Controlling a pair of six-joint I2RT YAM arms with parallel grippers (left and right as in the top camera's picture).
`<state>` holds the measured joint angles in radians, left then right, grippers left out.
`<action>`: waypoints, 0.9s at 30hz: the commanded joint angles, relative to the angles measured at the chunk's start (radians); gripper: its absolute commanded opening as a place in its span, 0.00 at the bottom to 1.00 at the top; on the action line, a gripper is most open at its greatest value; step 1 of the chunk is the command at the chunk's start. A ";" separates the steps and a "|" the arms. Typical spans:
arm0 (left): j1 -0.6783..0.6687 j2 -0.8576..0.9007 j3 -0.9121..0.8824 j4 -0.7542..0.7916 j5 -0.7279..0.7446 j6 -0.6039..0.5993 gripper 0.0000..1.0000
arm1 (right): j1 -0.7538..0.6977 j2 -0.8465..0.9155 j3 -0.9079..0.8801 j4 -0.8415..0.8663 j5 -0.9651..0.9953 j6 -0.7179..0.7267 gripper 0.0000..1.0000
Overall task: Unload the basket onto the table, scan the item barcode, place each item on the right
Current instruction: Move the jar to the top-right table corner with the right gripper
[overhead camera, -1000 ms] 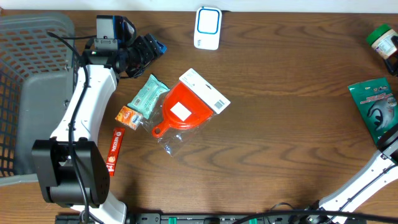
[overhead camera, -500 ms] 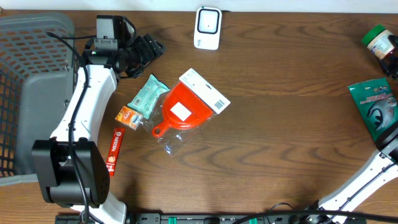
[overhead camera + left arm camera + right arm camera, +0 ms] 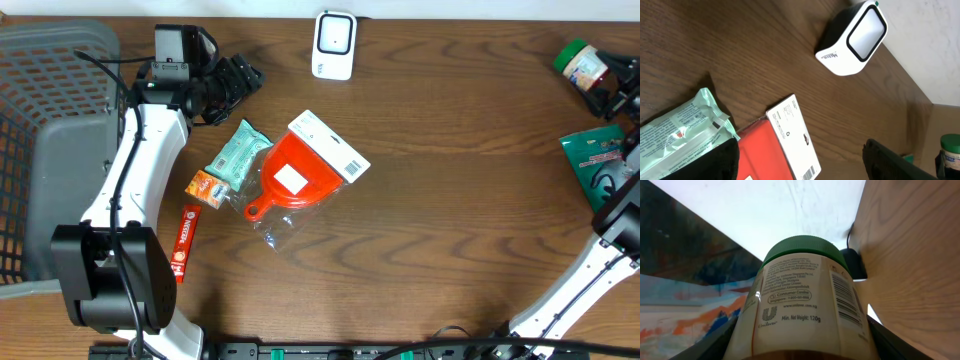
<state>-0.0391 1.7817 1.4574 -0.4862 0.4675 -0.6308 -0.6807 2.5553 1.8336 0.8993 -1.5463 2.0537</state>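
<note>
The right gripper point(image 3: 602, 88) is clamped on a jar point(image 3: 800, 305), one dark finger on each side of its body. In the right wrist view the jar fills the space between the fingers. Its label faces the camera, its barcode point(image 3: 842, 297) runs up the label's right edge, and its green lid point(image 3: 797, 247) points away from the wrist. Just beside this gripper, on the arm's side of it, a green packet point(image 3: 598, 172) lies flat on the table point(image 3: 460, 230). The scanner point(image 3: 335, 45) stands well apart from the held jar, far off along the table's back edge, with its window turned up.

The left gripper point(image 3: 240, 84) is spread wide with nothing between its fingers. Close under and ahead of it lies a mint-green pouch point(image 3: 682, 132). Touching that pouch is a red scoop point(image 3: 295, 180) in a clear wrapper, with a white card point(image 3: 792, 137) at its top end. Farther ahead of these fingers, past the card, stands the scanner, its pale window tilted toward the wrist camera. Back along the arm, away from the fingertips, an orange packet point(image 3: 208, 188) sits against the pouch's lower end, and a red tube point(image 3: 185, 240) lies beyond it. Behind the arm, farthest from the gripper, is a grey basket point(image 3: 40, 150).
</note>
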 commanded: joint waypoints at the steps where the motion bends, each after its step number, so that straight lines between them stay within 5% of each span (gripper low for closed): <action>1: 0.005 -0.016 0.016 0.002 -0.009 0.010 0.78 | 0.029 -0.007 0.014 -0.012 0.025 -0.010 0.02; 8: 0.005 -0.016 0.016 0.002 -0.010 0.010 0.78 | 0.035 -0.006 0.014 -0.130 0.121 -0.084 0.02; 27: 0.005 -0.016 0.016 0.002 -0.040 0.010 0.78 | 0.021 -0.006 0.014 -1.220 0.507 -0.920 0.01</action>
<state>-0.0391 1.7817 1.4574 -0.4862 0.4450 -0.6308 -0.6571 2.5423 1.8580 -0.2481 -1.1801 1.3087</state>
